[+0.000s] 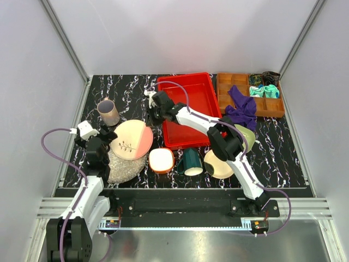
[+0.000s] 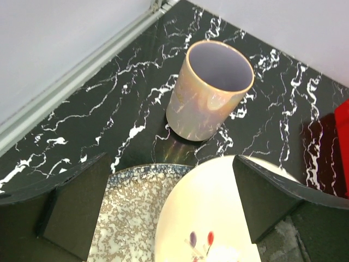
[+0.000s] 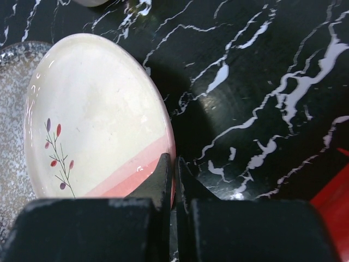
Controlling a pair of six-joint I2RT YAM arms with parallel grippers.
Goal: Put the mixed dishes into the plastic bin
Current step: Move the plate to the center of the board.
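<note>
While the left jaws stand spread wide with nothing between them, the mauve cup (image 2: 210,90) stands upright on the tabletop (image 2: 109,109) just ahead of them. The pink-cream plate (image 2: 212,213) lies beneath their gap, held up by the right jaws above the big speckled grey plate (image 2: 131,213).

The right jaws are clenched tight on the rim of the pink-cream plate. In the right wrist view the plate's pink rim shows between their tips; from overhead they sit at the plate's edge, on the mauve cup's side of the plastic bin (image 1: 199,93). That red bin lies just to the right of the right jaws, with the right arm reaching across it.

Back from those jaws, toward the arm's base, sit the orange-white bowl (image 1: 161,160), the dark green mug (image 1: 191,161) on its side, the pale yellow plate (image 1: 215,166) and the light green bowl (image 1: 248,135). Past the bin stands the brown tray (image 1: 229,90), with a purple cloth (image 1: 242,109) draped over its edge.
</note>
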